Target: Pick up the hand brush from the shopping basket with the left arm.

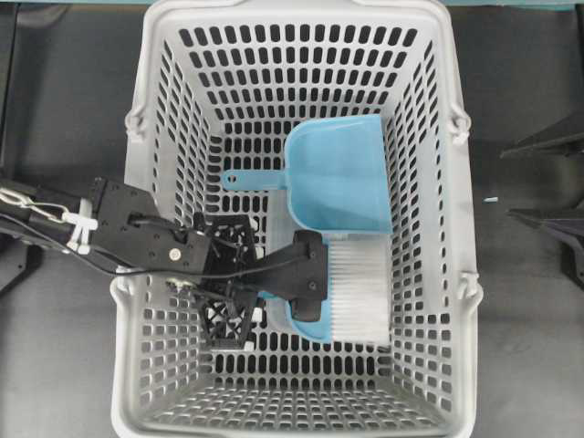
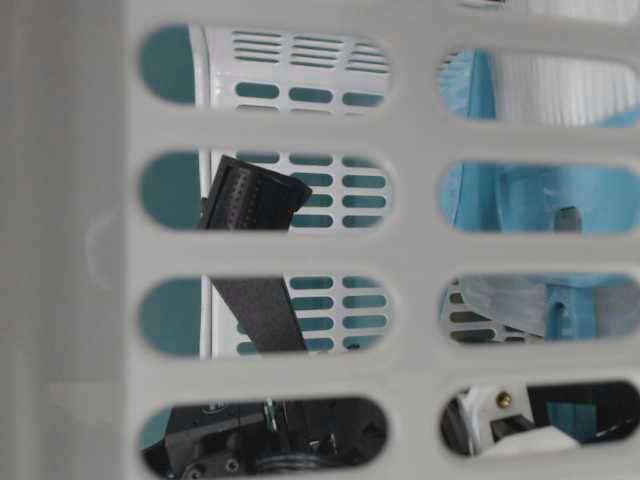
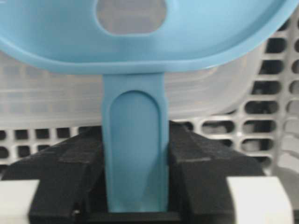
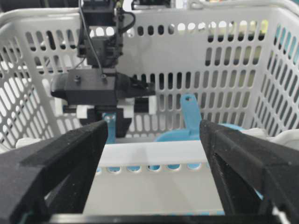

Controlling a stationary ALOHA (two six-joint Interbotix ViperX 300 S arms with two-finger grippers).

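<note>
Hand brush lies on a clear plastic container in the shopping basket, bristles just beside the dustpan. Left gripper clamped on the brush's thin handle, both pads touching it. Right gripper spread wide outside the basket rim, holding nothing. Basket sits on a dark worktop.
</note>
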